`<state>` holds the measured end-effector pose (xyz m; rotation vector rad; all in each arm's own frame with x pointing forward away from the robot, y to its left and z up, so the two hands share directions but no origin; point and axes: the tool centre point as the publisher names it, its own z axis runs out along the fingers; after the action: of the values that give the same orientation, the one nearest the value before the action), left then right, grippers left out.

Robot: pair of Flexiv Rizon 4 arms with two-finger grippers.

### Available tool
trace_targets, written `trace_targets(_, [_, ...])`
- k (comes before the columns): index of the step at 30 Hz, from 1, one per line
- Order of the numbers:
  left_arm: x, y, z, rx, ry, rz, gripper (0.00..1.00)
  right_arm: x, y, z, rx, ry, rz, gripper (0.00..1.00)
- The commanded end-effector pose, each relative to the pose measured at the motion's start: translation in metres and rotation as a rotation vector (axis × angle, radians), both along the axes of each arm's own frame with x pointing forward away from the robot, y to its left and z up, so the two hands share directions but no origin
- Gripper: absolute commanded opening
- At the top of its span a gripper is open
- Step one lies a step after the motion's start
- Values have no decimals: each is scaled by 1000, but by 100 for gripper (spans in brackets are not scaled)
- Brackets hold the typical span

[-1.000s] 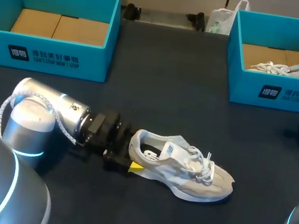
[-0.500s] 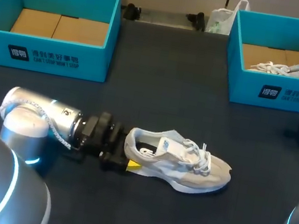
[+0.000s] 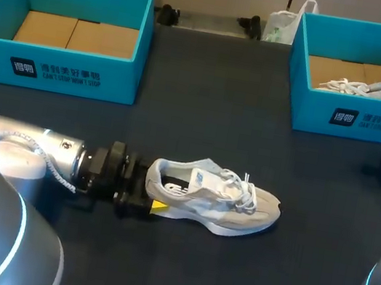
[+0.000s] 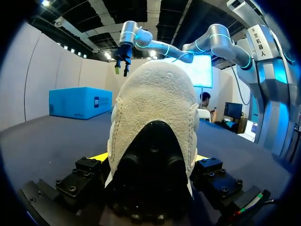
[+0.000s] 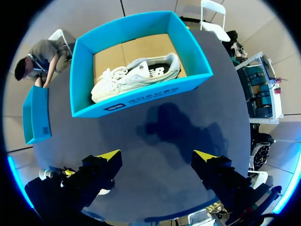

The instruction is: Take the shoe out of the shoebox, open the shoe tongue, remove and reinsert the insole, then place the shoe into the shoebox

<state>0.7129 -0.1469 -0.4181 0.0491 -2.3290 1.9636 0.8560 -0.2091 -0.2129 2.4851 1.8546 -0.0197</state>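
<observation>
Yellow left fingers mostly behind shoe

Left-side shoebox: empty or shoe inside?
Empty: the left shoebox shows only its bare cardboard floor in the head view.

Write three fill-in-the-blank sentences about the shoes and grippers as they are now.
1. The left gripper is shut on the ____ of the shoe on the table.
2. The right gripper is ____, holding nothing.
3. A second shoe lies in the ____ shoebox.
Missing words: heel; open; right.
</observation>
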Motion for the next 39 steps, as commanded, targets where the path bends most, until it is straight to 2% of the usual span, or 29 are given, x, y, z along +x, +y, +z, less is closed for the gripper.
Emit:
trace_targets(1, [-3, 1, 3, 6, 0, 17, 0, -1, 0, 0, 0, -2, -1, 100])
trace_targets(27, [-3, 1, 3, 7, 1, 16, 0, -1, 0, 0, 0, -2, -1, 100])
trace_targets(29, [-3, 1, 3, 7, 1, 16, 0, 0, 16, 12, -35, 7, -12, 100])
trace_targets(33, [-3, 1, 3, 7, 1, 16, 0, -10, 49, 23, -37, 4, -21, 100])
trace_targets(39, [-3, 1, 3, 7, 1, 16, 0, -42, 97, 36, -18, -37, -49, 100])
